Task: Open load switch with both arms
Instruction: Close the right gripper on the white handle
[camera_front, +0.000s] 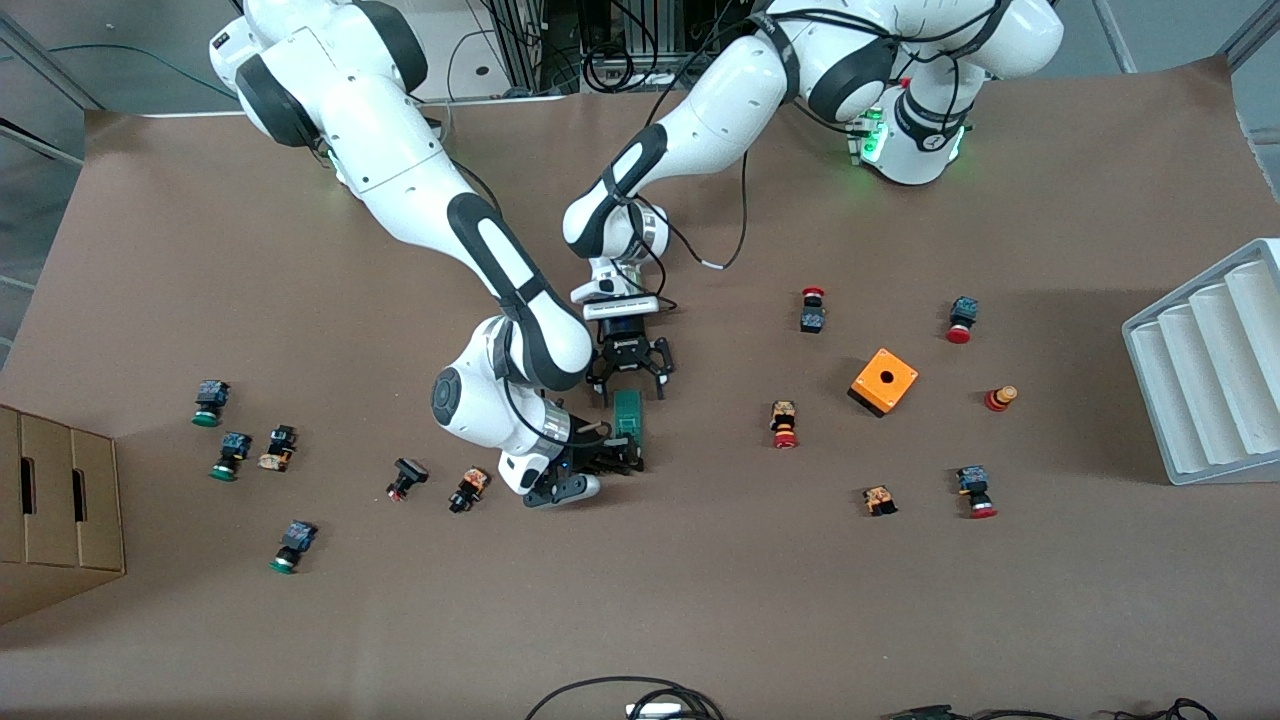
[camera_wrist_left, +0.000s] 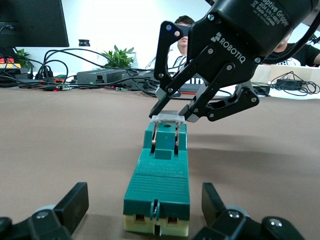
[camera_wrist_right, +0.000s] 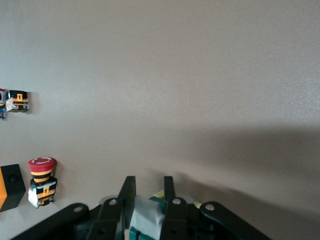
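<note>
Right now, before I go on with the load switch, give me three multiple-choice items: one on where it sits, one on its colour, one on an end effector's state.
1. Where is the load switch?
A) in the white ribbed tray
B) lying on the table
C) on top of the cardboard box

2. What colour is its body?
A) orange
B) red
C) dark green

3. What is the right end effector doing?
A) pinching the white lever
B) hanging open over the orange box
C) gripping a red push button

Answers:
1 B: the left wrist view shows it lying flat on the brown surface.
2 C: every view shows a green housing.
3 A: its fingers clamp the white piece at one end of the switch. The left end effector is open, with a finger on each side of the switch's other end.
</note>
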